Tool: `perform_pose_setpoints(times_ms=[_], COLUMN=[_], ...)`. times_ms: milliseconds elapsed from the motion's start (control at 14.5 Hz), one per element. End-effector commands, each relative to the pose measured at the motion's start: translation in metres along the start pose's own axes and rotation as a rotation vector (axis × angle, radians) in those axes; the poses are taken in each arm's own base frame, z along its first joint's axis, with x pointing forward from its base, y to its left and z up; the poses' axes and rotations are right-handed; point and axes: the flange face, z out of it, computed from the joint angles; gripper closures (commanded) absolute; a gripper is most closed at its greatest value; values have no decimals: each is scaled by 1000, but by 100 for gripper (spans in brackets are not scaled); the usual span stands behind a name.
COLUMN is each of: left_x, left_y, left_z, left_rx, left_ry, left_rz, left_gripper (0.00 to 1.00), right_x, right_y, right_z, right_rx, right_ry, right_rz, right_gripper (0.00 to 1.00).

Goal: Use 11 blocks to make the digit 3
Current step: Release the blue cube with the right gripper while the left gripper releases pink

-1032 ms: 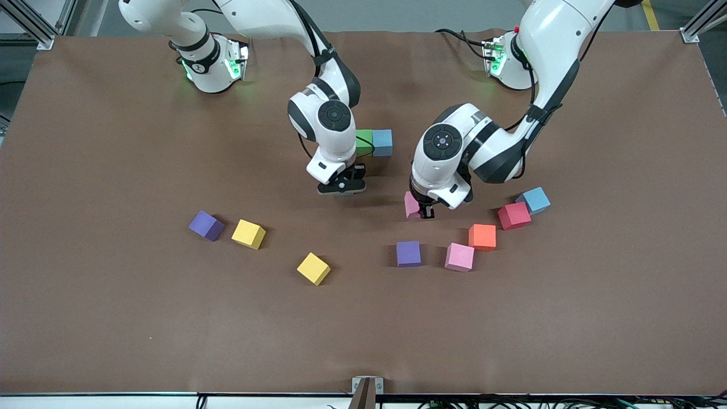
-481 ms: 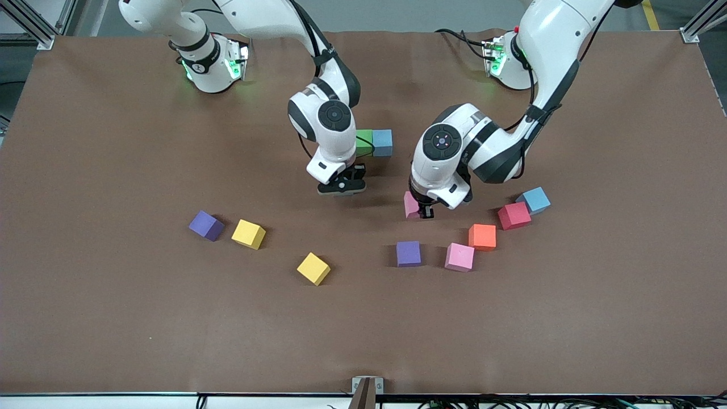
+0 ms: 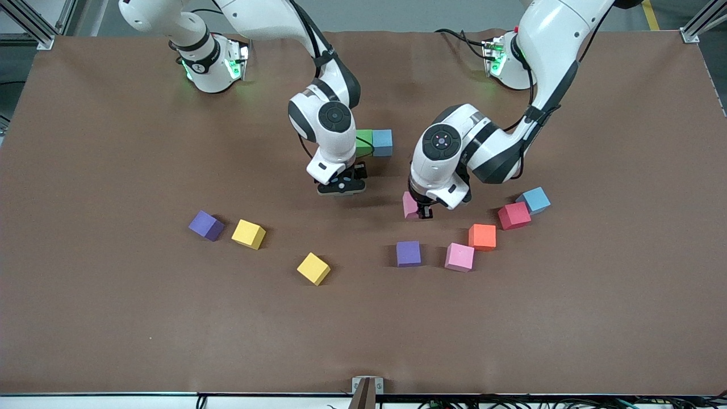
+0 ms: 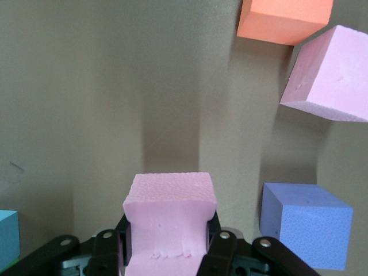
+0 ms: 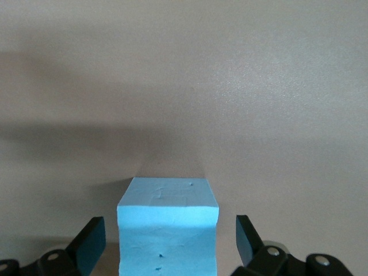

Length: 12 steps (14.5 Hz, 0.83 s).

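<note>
Blocks for the digit 3 mostly lie loose and scattered, all nearer to the front camera than the green block (image 3: 364,142). They include two yellow blocks (image 3: 313,268), two purple blocks (image 3: 408,253), a loose pink block (image 3: 460,257), an orange block (image 3: 482,236), a red block (image 3: 514,215) and a stray blue block (image 3: 534,200).

Somewhat closer to the green block, toward the left arm's end of the table, the left gripper (image 3: 423,213) is clamped on a held pink block (image 4: 169,221). Its jaws press into the block's sides. It has barely shifted over the last second.

The real change is at the right gripper (image 3: 341,186), just beside the green block and low over the table. A second ago its jaws were about half open. Now they stand wide, with a clear gap between each of the fingers (image 5: 90,236) and the light blue block (image 5: 168,230). That block sits squarely between them, so it looks released.

Farthest back, the green block touches a placed blue block (image 3: 383,142).

I judge that the figure has gained another cube. Only its first few are down, and the held pink block is probably next.
</note>
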Motion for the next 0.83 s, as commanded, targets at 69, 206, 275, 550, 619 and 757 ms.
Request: perform_pose_setpoints(times_ms=[69,206,275,550,619,757], left_x=[-11,-20,-23,-52,-58,-74], left_y=[-4,-13,-16,-45,-50,-64], left_z=[1,3,8,24,32,45], left_rx=[-12,-11,-4,5,8,12], left_ry=[-1,1,6,-2,-2,-13], left_rz=[2,-11,-9,-1,-2,-11], left_gripper=[54,54,54,54,54,54], right_x=[2,12,19,45,52,80], right_y=[8,21,33,74,88,138], right_z=[-14,-44,-58,-97,-103,-107], right_rx=[14,22,32,63,61,40], right_ry=[-23,-42,-48,-32,-33,-14], right_rz=[9,33,58,147,170,258], right_gripper=[0,0,0,0,0,0])
